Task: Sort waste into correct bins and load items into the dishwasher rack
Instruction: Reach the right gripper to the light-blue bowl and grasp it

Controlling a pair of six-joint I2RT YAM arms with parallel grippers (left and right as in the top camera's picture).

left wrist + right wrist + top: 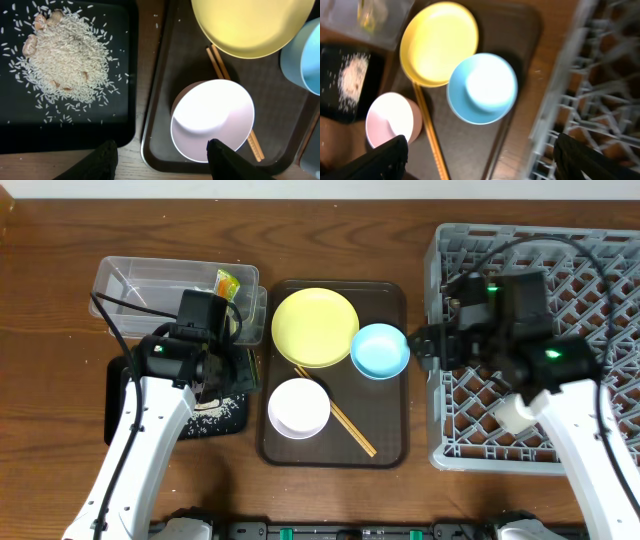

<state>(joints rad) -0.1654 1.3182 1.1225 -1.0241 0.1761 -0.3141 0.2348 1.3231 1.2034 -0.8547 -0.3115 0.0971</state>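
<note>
jaws on the left gripper (164, 156) are standing spread and holding nothing; its dark fingers (102, 162) are showing at the bottom edge of the left wrist view, with the near rim of the white bowl (212, 120) lying between them. the right gripper (482, 156) is likewise standing wide and empty, hovering above the light blue bowl (482, 87), beside the grey dishwasher rack (580, 90).

waste sorting is looking complete: the rice heap (67, 57) is lying on the black tray (75, 135), and the green-and-yellow wrapper (228, 282) is sitting in the clear tub (140, 280). loading is judged to be the step in hand. the yellow plate (315, 327), both bowls and the wooden chopsticks (340, 415) are all resting on the brown serving tray (385, 445), not yet in the rack.

the next move is calling for one arm to lower over a bowl rim, pinch it, and carry it clear of the chopsticks, which are passing under the white bowl.

only the overhead view is showing the wrapper clearly, and both arms at once. the left wrist view alone is resolving single rice grains and some pale brown lumps in the heap. the right wrist view is blurred, so peg detail is unreadable there.
</note>
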